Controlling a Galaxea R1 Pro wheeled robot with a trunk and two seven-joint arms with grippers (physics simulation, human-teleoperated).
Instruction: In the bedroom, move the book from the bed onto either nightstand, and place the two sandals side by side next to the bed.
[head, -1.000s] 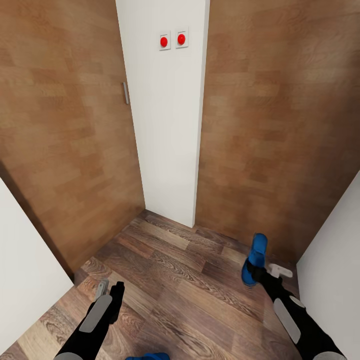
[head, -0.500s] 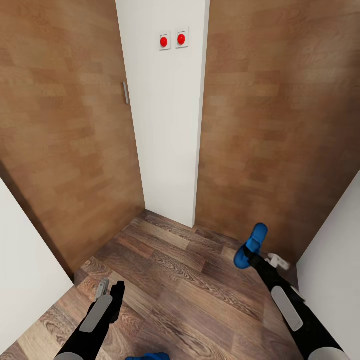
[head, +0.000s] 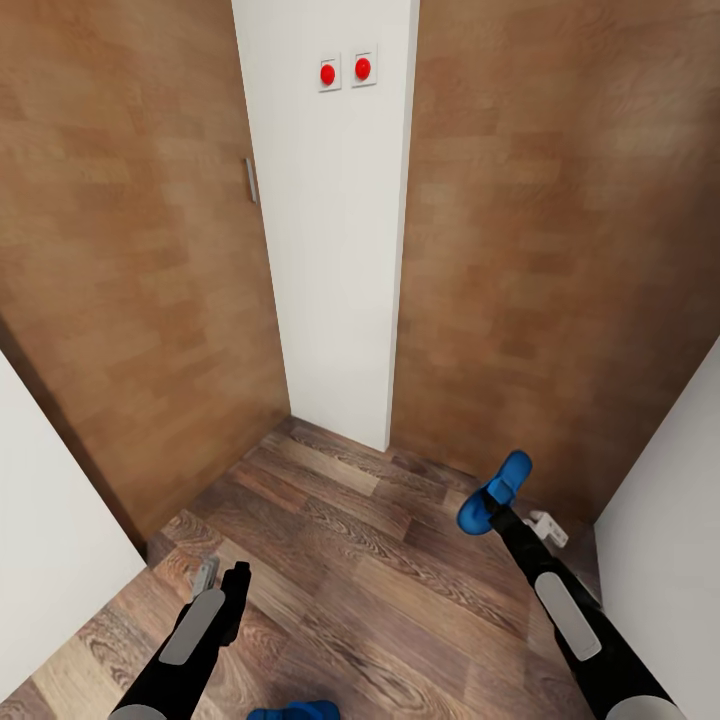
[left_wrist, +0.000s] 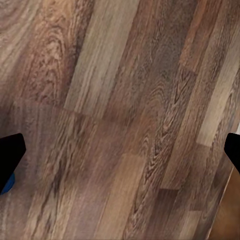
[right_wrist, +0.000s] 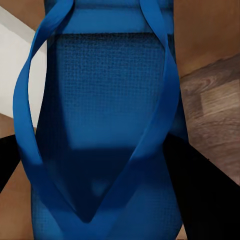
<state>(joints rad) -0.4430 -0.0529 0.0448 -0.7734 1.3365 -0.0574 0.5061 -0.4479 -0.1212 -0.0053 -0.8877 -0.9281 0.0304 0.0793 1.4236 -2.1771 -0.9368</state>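
My right gripper (head: 500, 512) is shut on a bright blue sandal (head: 497, 488) and holds it tilted above the wood floor at the right. Up close, the sandal (right_wrist: 105, 125) shows its sole and straps between my dark fingers (right_wrist: 200, 190). The second sandal (head: 295, 712) peeks in on the floor at the bottom edge of the head view. My left gripper (head: 221, 577) hangs open over bare floor planks, its fingertips (left_wrist: 11, 152) wide apart, with a sliver of blue sandal (left_wrist: 5, 186) beside one. The book, bed and nightstand are out of view.
I face a corner. A white wall strip (head: 335, 250) with two red buttons (head: 345, 72) stands between brown wooden doors (head: 130, 260). White surfaces close in at left (head: 45, 530) and right (head: 660, 500). Dark wood floor (head: 360, 570) lies between.
The right arm has lifted the sandal up and to the left, tilting it. The left arm is still. The head view has shifted slightly.
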